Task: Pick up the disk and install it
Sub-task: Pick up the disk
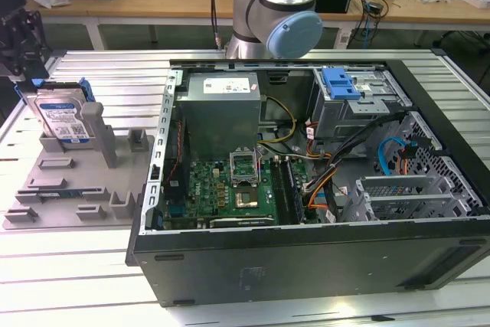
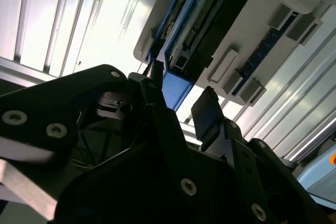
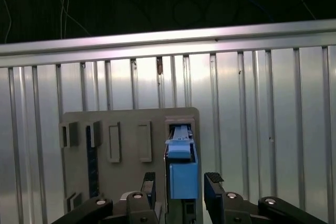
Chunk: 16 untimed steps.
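Two fingers of your gripper stand open at the exterior view's left. They sit either side of the blue top edge of the disk, a small gap on each side, gripping nothing. You'll see the disk upright in the grey holder. Rightward, well apart, lies the open case.

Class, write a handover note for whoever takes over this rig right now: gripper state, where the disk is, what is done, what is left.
Gripper: open, straddling the blue-framed edge of the disk.
Disk: upright in the grey holder, to the exterior view's left of the open computer case.
Done: gripper lined up over the disk.
Left: disk not yet gripped, lifted or installed.
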Available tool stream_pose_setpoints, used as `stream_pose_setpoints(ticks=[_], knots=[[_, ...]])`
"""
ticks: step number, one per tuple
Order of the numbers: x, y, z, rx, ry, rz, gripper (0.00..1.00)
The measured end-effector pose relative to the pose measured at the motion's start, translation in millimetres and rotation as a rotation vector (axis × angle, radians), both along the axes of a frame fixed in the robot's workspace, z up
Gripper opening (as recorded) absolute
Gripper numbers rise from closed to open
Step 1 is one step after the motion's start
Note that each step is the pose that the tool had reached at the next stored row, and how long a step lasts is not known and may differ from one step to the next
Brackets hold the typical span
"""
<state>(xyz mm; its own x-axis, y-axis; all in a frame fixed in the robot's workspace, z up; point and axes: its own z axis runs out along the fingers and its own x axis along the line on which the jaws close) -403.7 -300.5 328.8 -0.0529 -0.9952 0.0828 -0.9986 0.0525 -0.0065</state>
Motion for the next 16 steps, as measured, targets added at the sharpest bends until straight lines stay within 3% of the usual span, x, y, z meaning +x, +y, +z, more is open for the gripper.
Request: stream_pose_setpoints(ticks=[6, 16], knots=[[0.0, 1.6, -5.0, -0.0001, 0.0, 0.0, 0.49], [-0.1, 2.4, -7.2, 0.0, -0.0002, 0.0, 0.49]])
